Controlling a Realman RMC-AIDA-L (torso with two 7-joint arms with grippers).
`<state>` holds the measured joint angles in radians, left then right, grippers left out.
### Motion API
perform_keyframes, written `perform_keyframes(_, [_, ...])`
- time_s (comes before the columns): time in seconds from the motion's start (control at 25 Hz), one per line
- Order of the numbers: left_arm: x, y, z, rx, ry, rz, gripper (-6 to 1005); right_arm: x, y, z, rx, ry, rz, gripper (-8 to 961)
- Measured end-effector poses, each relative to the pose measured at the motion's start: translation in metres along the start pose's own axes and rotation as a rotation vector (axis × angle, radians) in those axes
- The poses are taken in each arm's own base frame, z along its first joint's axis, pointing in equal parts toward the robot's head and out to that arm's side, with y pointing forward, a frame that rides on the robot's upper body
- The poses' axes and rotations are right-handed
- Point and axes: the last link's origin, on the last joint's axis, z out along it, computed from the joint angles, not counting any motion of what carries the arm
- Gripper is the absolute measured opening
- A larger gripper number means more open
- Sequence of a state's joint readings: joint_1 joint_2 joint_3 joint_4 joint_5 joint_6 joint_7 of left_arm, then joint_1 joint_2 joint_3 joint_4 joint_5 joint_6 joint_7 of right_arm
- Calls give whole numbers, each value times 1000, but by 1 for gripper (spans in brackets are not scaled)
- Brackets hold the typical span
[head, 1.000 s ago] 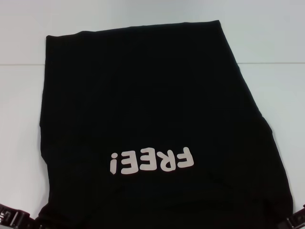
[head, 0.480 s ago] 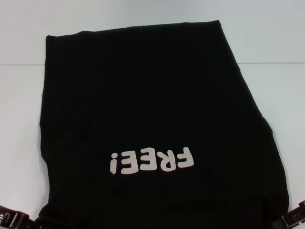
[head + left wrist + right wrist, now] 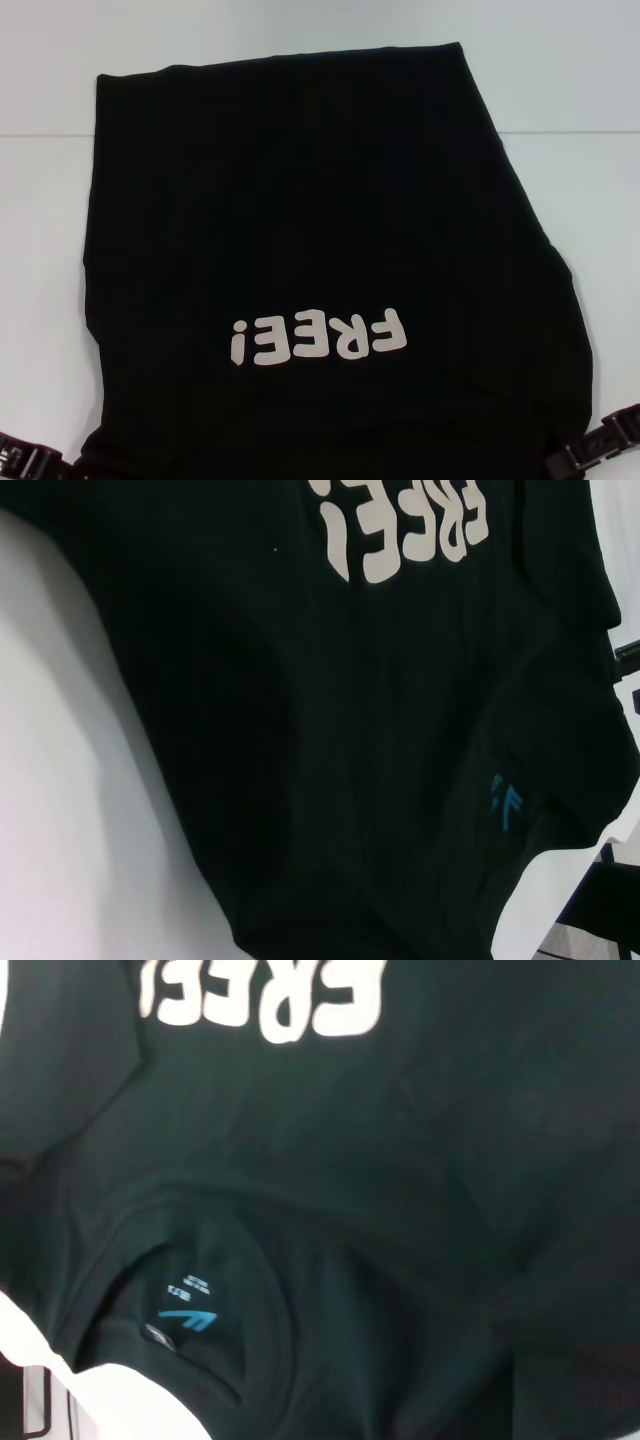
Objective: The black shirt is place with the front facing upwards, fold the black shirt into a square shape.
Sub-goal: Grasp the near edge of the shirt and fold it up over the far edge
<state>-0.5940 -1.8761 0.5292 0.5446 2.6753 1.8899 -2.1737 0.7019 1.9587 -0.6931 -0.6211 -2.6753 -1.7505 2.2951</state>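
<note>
The black shirt lies flat on the white table, front up, its sides folded in to a long panel. Its white "FREE!" lettering reads upside down near my edge. The collar end is closest to me; the blue neck label shows inside the collar in the right wrist view and again as the label in the left wrist view. My left gripper sits at the shirt's near left corner. My right gripper sits at the near right corner, against the cloth's edge.
White tabletop surrounds the shirt on the left, right and far sides. A faint seam runs across the table behind the shirt's middle. Nothing else stands on the table.
My right gripper has slid inward toward the shirt's near right corner, so more of it shows. The left gripper has stayed put, and the shirt's near right edge has shifted inward.
</note>
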Motion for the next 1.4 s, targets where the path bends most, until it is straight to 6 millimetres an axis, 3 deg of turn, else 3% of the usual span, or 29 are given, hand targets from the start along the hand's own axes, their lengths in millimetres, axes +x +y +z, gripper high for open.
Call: perform_keyframes(1.4, [2,1,0,0,3,20,33,-27,21,16,-37,-23,-45,655])
